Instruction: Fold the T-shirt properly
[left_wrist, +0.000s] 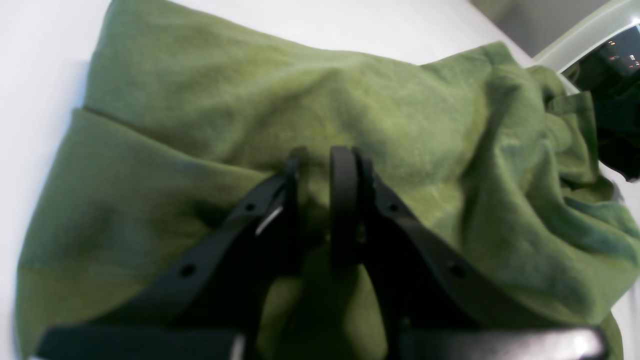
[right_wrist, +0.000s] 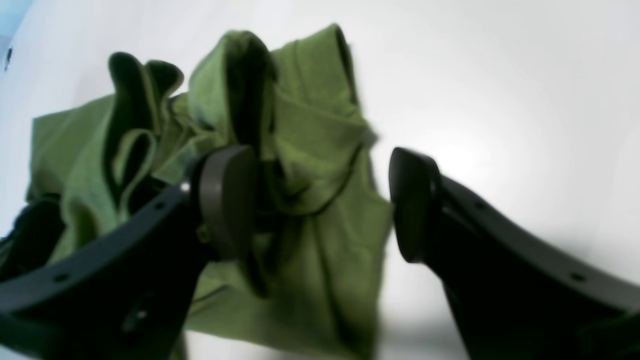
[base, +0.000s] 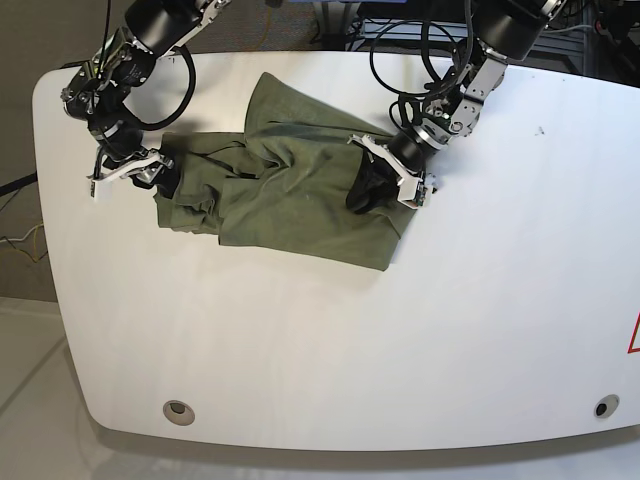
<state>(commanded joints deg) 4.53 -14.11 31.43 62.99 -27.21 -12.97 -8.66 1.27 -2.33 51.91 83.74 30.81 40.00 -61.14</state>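
Both arms are showing black jointed segments with silver metal brackets and looping black cables. The left tool (left_wrist: 322, 165) and right tool (right_wrist: 320, 200) are wearing matte black curved fingers (right_wrist: 227, 195) dotted with small screw holes.

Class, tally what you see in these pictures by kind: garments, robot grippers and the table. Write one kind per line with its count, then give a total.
T-shirt, olive green: 1
Grippers: 2 (left gripper, right gripper)
Table, white: 1
Total: 4
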